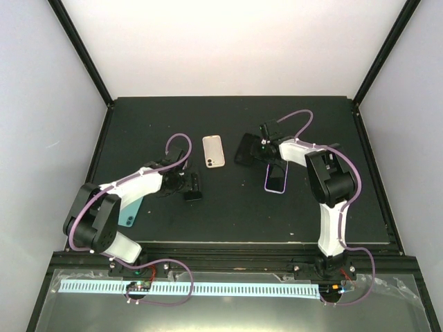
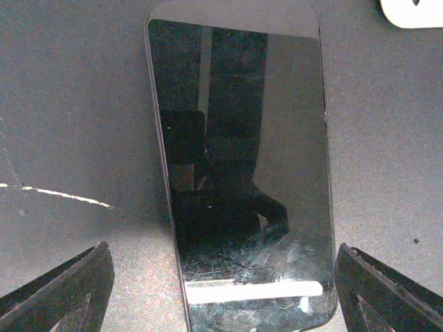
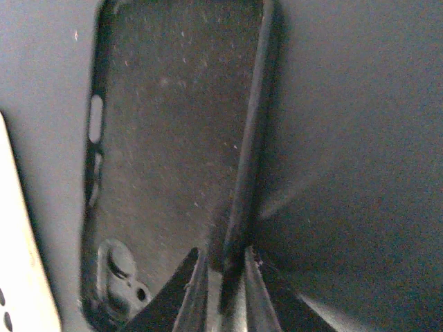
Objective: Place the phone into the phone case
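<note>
A black phone [image 2: 242,173] lies screen up on the dark table, between the spread fingers of my left gripper [image 2: 223,254], which is open and not touching it. In the top view the left gripper [image 1: 192,187] is left of centre. A black phone case [image 3: 173,138] lies open side up, its camera cut-out near my fingers. My right gripper [image 3: 225,277] is shut on the case's right wall. In the top view the right gripper [image 1: 263,148] holds the case [image 1: 243,149] at the back middle.
A beige phone-shaped item [image 1: 213,151] lies between the grippers; its corner shows in the left wrist view [image 2: 412,10] and its edge in the right wrist view [image 3: 21,263]. A purple-edged phone [image 1: 275,178] lies by the right arm. A teal item [image 1: 129,211] lies under the left arm.
</note>
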Robot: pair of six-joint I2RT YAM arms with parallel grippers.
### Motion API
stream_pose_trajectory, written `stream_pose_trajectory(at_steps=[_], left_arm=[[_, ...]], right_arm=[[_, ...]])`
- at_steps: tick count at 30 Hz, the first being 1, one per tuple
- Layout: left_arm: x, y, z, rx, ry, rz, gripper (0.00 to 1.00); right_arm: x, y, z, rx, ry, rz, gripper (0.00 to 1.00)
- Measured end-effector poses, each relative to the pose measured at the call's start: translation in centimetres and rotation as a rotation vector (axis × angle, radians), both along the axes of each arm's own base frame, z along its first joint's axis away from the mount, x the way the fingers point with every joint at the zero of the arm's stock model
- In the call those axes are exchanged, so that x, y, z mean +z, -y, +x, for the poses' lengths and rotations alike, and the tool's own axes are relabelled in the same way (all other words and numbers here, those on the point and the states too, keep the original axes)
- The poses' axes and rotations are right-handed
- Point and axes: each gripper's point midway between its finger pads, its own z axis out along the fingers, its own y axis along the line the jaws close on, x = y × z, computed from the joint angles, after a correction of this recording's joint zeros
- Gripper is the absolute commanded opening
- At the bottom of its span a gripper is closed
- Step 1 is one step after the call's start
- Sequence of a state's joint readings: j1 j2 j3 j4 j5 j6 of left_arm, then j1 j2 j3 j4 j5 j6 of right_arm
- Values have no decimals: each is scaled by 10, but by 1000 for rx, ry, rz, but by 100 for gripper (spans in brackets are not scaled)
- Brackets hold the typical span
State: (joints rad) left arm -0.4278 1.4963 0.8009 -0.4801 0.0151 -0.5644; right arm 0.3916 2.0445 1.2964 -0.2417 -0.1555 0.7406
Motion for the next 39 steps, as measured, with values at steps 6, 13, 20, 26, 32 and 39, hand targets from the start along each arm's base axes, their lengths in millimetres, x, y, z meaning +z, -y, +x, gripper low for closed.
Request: stream_pose_trajectory(at_steps=[6, 13, 20, 26, 32, 39], left_arm=[[5, -2, 4, -1, 11, 18, 90], [11, -4, 6, 3, 14, 34, 93], [28, 1, 22, 9, 59, 28, 98], [18, 8, 41, 11, 30, 50, 99], [1, 6, 43, 15, -16, 85, 99], [-18, 6, 39, 16, -69, 108, 96]], right_arm=[[-3, -2, -6, 31, -7, -28, 6], [14, 4, -49, 88, -33, -68, 3], [54, 7, -104, 148, 36, -56, 3], [37, -5, -176, 267, -9, -68, 4], [12, -22, -235, 368, -74, -101, 5], [2, -36, -260, 377, -88, -100, 5]])
